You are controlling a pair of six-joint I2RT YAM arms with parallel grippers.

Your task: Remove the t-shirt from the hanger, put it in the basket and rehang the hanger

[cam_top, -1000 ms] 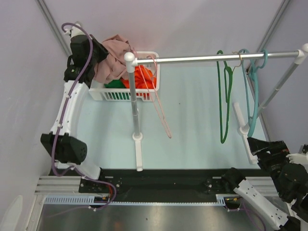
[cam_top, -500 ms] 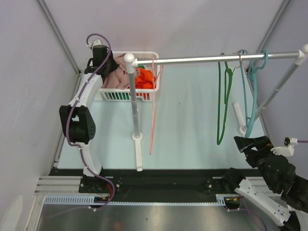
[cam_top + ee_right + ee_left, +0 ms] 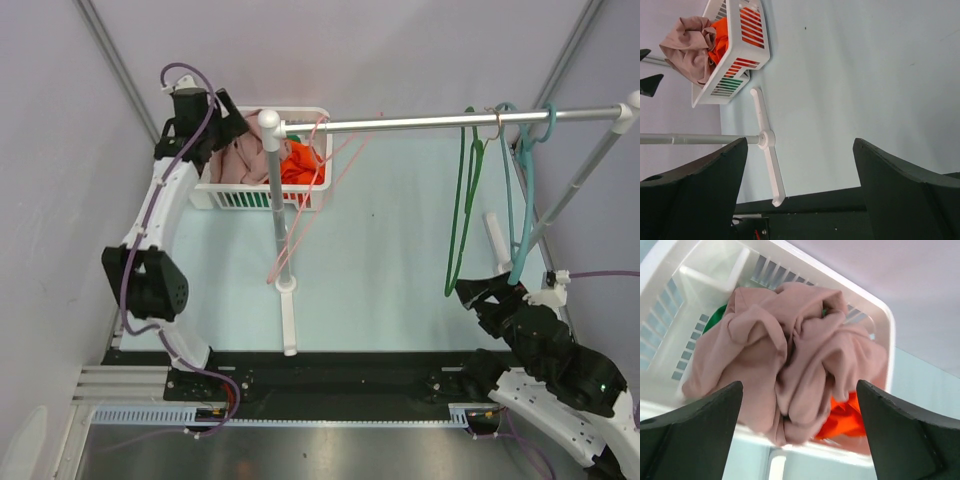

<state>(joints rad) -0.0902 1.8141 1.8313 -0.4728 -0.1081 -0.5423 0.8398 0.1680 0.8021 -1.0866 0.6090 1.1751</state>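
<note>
The dusty-pink t-shirt (image 3: pixel 790 350) lies crumpled in the white basket (image 3: pixel 670 300), on top of orange and green cloth. My left gripper (image 3: pixel 799 390) hovers just above it, open, with nothing between its fingers. From above, the t-shirt (image 3: pixel 243 160) sits in the basket (image 3: pixel 225 197) at the back left, with the left gripper (image 3: pixel 232 125) over its rim. The bare pink hanger (image 3: pixel 290 250) hangs tilted on the rail (image 3: pixel 400 122), beside the basket. My right gripper (image 3: pixel 478 298) is open and empty, low at the front right.
A green hanger (image 3: pixel 462 230) and a teal hanger (image 3: pixel 524 220) hang on the right part of the rail. The rack's white post (image 3: pixel 277 200) and foot (image 3: pixel 288 315) stand mid-table; its right foot (image 3: pixel 496 240) is near my right gripper. Walls close in on both sides.
My left gripper has opened and let go of the t-shirt, which now rests in the basket. The pink hanger has swung to a tilt. My right arm has moved left towards the green hanger.
</note>
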